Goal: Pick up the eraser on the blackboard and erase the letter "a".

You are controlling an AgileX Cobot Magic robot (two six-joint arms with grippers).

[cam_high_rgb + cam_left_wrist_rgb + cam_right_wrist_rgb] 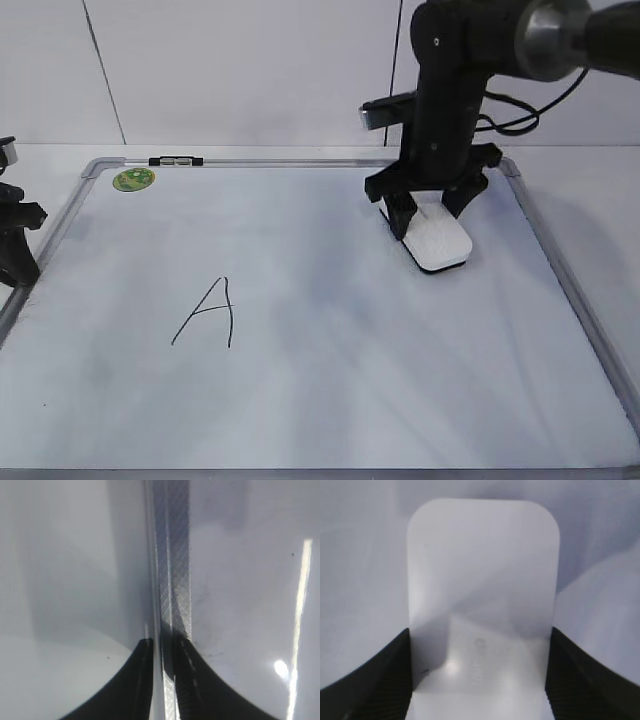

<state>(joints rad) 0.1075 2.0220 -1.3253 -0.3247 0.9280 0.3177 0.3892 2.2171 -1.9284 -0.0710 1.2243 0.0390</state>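
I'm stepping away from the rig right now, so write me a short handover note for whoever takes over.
Right gripper: on the eraser, fingers at both its long sides; firm grip or not, I cannot tell.
Left gripper: nearly shut, gripping the board's left frame edge.
The eraser is over the blackboard, upper right area.
The only writing visible is a capital "A", lower left, untouched. No lowercase "a" shows in any view.
Done: bring the right gripper to the eraser; whether it is secured and lifted, I cannot tell.
Left: find the letter, wipe it.

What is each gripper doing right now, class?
Left gripper: shut on the board's left frame edge.
Right gripper: on the eraser, fingers at both its long sides; firm grip or not, I cannot tell.
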